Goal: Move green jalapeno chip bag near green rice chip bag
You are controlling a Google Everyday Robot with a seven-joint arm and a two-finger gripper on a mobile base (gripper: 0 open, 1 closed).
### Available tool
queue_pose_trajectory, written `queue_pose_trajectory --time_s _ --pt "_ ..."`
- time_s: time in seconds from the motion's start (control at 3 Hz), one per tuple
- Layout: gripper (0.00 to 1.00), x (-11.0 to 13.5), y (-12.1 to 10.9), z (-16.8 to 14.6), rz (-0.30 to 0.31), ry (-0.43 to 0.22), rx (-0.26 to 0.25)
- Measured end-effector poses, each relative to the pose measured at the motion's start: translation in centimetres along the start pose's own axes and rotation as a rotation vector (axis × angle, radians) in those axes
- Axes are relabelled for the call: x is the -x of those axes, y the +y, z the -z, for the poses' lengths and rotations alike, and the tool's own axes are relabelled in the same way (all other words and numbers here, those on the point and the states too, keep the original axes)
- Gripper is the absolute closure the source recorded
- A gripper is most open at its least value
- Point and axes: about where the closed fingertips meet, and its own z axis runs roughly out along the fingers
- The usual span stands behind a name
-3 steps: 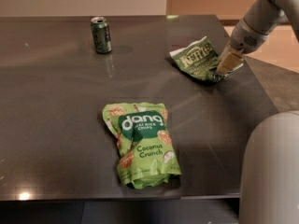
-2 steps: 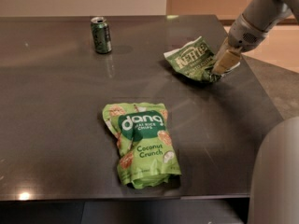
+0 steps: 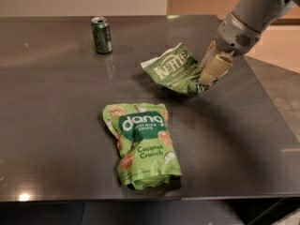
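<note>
The green jalapeno chip bag (image 3: 173, 70), dark green with whitish "Kettle" lettering, hangs tilted just above the dark table, right of centre. My gripper (image 3: 205, 82) is shut on its lower right corner, the arm coming in from the upper right. The green rice chip bag (image 3: 142, 144), a puffy lime-green "dang" pouch, lies flat near the front edge, below and left of the jalapeno bag, with a gap of table between them.
A green soda can (image 3: 101, 35) stands upright at the back left of the dark table (image 3: 51, 107). The table's right edge runs past the arm, with floor beyond it.
My gripper has carried the jalapeno bag leftward and toward the front of the table, closer to the rice chip bag. The rice chip bag and can have not moved.
</note>
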Motion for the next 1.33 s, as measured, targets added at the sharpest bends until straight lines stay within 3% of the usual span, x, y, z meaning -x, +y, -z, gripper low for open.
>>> queue_pose_trajectory --time_s 0.33,0.67,1.33 --pt "1.0 2.2 4.3 -0.7 0.067 -0.011 0.043" --pt "0.82 3.5 7.3 -1.5 0.109 -0.014 0.077" --pt "0.35 3.9 6.7 -1.8 0.11 -0.025 0.055"
